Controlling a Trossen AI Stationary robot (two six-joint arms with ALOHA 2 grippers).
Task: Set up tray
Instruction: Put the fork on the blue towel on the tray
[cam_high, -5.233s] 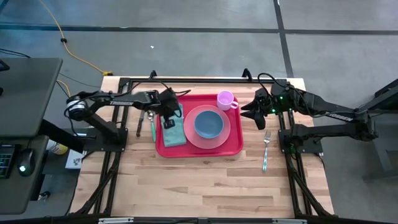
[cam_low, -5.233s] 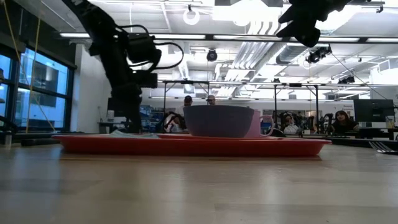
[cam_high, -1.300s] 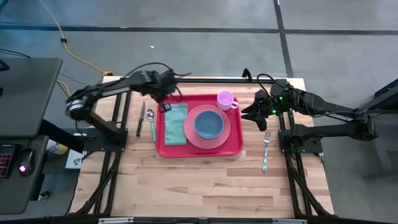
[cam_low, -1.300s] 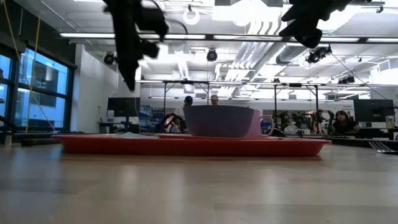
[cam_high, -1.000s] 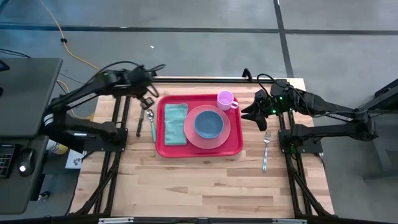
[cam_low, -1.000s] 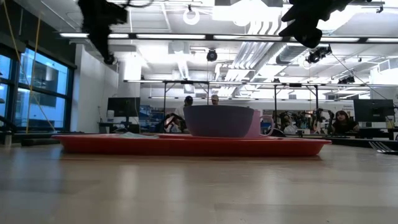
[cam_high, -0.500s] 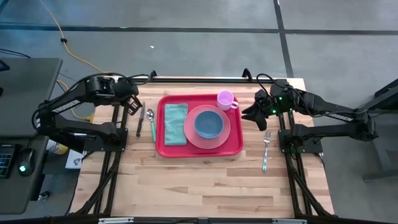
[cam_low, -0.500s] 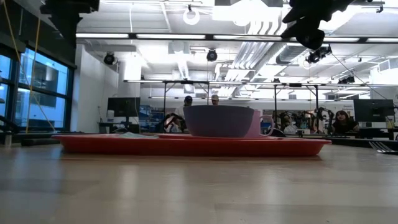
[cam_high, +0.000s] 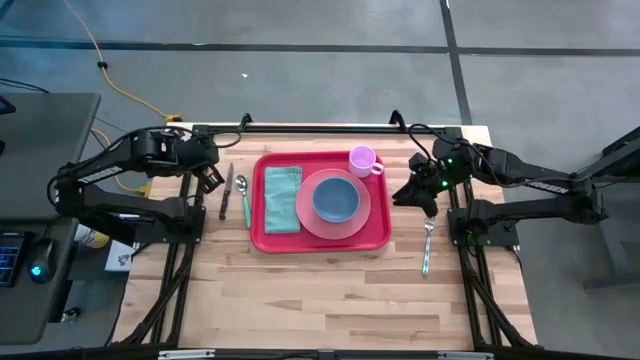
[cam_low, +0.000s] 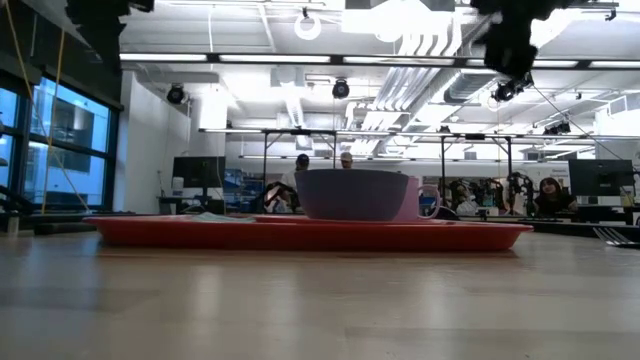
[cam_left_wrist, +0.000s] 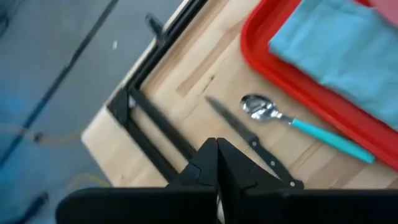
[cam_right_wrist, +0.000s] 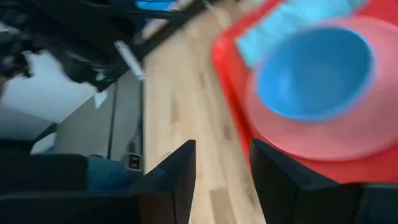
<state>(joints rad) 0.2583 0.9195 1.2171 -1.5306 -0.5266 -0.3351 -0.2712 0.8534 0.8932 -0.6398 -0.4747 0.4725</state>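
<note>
Tray (cam_high: 319, 238): red, mid-table between the two arms; long axis runs left-right, short sides facing each arm.
On tray: teal napkin (cam_high: 283, 185) at left end; pink plate (cam_high: 335, 220) with blue bowl (cam_high: 335, 198) in centre; pink cup (cam_high: 363, 160) at far right corner.
Off tray, left: knife (cam_high: 226, 190) and teal-handled spoon (cam_high: 244, 196), parallel, just beside the rim.
Off tray, right: fork (cam_high: 427, 244) on the wood.
Left gripper (cam_high: 211, 177): near the knife, fingers pressed together, empty.
Right gripper (cam_high: 419, 190): beside tray's right edge, fingers parted, empty.
Low view only: tray (cam_low: 300, 235) edge-on, bowl (cam_low: 355, 194) above the rim; knife and spoon hidden.
Left wrist only: spoon (cam_left_wrist: 292, 122) bowl and knife (cam_left_wrist: 249, 140) close up.
</note>
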